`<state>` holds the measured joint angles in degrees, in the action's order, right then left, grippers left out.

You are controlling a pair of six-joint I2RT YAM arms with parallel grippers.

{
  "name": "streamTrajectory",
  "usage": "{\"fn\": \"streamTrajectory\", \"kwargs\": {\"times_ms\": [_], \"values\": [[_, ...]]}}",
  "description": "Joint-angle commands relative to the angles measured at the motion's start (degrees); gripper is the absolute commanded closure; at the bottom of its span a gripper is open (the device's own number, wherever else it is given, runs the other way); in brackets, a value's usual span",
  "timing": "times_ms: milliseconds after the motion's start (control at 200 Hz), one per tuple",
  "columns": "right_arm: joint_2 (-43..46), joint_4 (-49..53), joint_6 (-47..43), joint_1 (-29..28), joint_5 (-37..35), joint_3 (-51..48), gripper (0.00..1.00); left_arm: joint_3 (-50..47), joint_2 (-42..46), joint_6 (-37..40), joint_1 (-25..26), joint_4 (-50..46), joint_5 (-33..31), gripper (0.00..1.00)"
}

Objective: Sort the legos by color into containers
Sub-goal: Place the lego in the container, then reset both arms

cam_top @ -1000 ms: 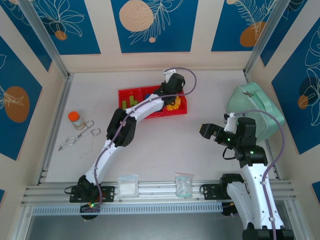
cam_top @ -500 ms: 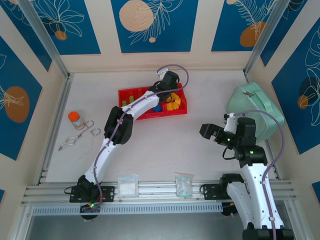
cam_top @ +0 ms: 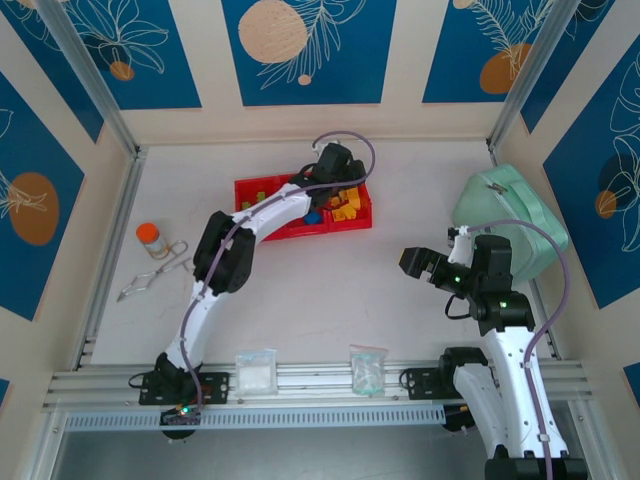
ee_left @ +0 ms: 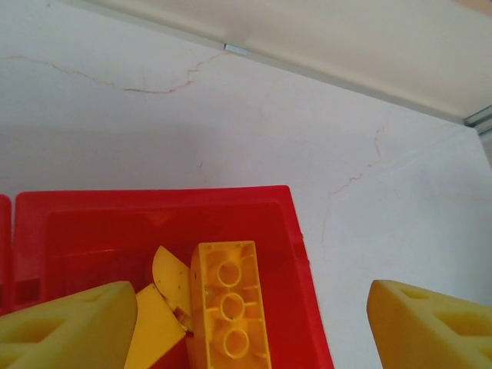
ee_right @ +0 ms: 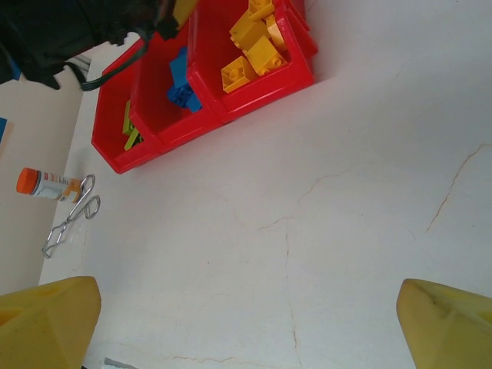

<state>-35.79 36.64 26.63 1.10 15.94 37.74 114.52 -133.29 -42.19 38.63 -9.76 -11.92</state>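
Left jaws, wide and empty over the yellow legos [ee_left: 231, 307] in the containers [ee_left: 161, 197], should rise vertically without snagging; right jaws, well apart, gape empty.

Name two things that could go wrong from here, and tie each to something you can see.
1. The open left gripper hangs low over the yellow bricks in the red tray's end compartment; when it lifts away, a finger could catch a brick and flick it out.
2. Seen from the left wrist, the tray's outer wall lies between the fingers, so a sideways pull might hook and drag the tray.
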Motion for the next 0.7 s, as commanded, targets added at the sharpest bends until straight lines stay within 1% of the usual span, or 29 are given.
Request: {"fn": "streamTrajectory", "kwargs": {"times_ms": [0, 65, 185, 305, 365, 410, 485, 570, 610, 690], "values": [[0.43, 0.01, 0.03, -0.15, -0.30, -0.41, 0.01, -2.88, 6.98, 2.77, -0.21, 2.55, 2.09, 0.17], [0.30, 0.01, -0.02, -0.05, -0.39, -0.38, 0.01, -5.50, 10.16, 4.40, -0.21, 3.63, 2.75, 0.14], [-0.06, 0.67, 0.16, 0.21, -1.27, 0.10, 0.01, -14.00, 18.12, 8.52, -0.18, 8.03, 4.53, 0.10], [-0.46, 1.84, 1.03, 0.78, -3.80, 0.91, 0.01, -26.79, 28.03, 11.87, -1.12, 13.95, 5.70, 0.06], [-0.77, 1.79, 1.44, 1.24, -4.25, 1.11, 0.01, -33.31, 33.14, 13.38, -2.02, 16.22, 5.45, 0.00], [-0.77, 0.71, 1.49, 1.65, -3.96, 0.99, 0.01, -37.84, 36.85, 14.88, -2.87, 17.03, 4.97, 0.01], [-0.72, -3.33, 2.15, 1.80, -4.05, -0.29, 0.01, -44.50, 42.74, 17.54, -4.32, 15.78, 2.25, 0.01], [-0.99, -9.82, 1.94, 1.80, -7.99, -2.65, 0.01, -50.82, 48.92, 20.27, -5.42, 11.05, -4.34, 0.01], [-1.20, -14.01, 0.70, 1.81, -10.34, -4.45, 0.01, -53.43, 51.45, 21.62, -6.17, 8.84, -6.79, 0.01], [-1.68, -26.45, -3.19, 1.82, -14.14, -9.78, 0.01, -58.10, 55.65, 24.06, -7.64, 4.73, -11.48, 0.01]]}}
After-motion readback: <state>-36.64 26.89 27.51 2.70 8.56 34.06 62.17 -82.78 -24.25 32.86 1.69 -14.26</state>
